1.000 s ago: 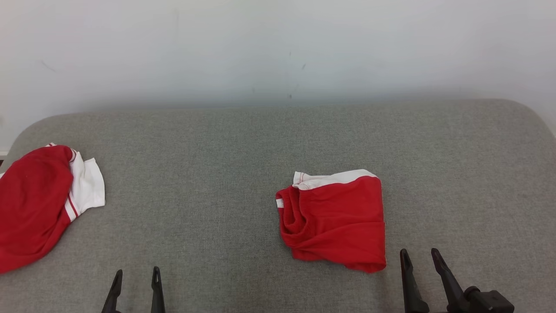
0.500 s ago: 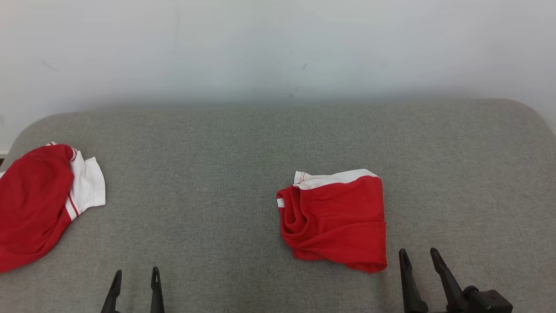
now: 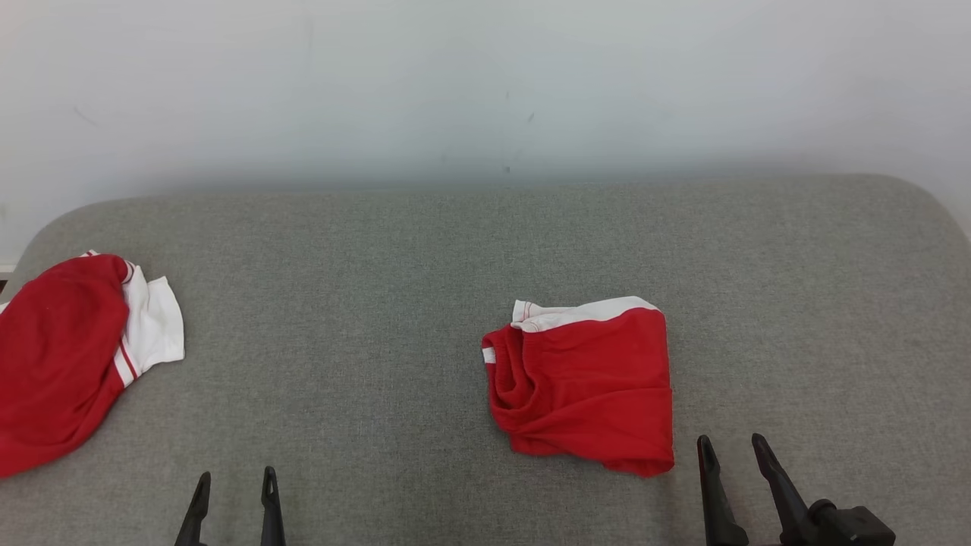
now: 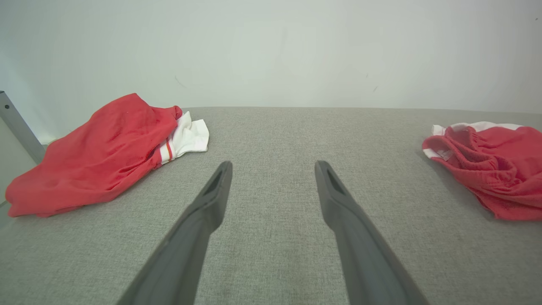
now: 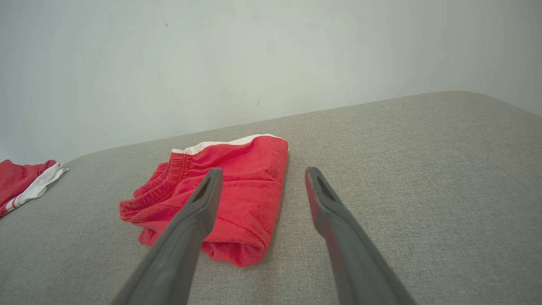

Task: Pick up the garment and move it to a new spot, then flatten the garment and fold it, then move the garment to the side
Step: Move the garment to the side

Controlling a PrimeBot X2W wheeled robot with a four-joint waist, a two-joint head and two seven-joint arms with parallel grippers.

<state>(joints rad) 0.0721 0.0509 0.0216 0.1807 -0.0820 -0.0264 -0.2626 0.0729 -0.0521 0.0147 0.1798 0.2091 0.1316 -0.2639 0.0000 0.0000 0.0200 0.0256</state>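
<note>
Nothing on the desk (image 3: 364, 288) has moved since the earlier frames. Only the whole head view has drifted a touch, which is the camera, and both pincers sit where they were. The red shorts (image 3: 584, 383) lie right of centre in the head view, flat on the grey fabric as a compact, roughly square packet. A white band runs along their upper edge and the gathered waistband is turned to the left. The left pincer (image 3: 235, 478) rises from the bottom edge at lower left, fingers apart and holding nothing, well apart from any cloth. The right pincer (image 3: 731, 441) at lower right is likewise spread and empty, its tips just beside the lower right corner of the shorts but not touching them. A crumpled red-and-white garment (image 3: 68, 356) lies at the left edge of the frame, not folded. From this, the flattening and folding of the shorts look done. What seems left is the last shift to the side, unless this spot already counts as that.
</note>
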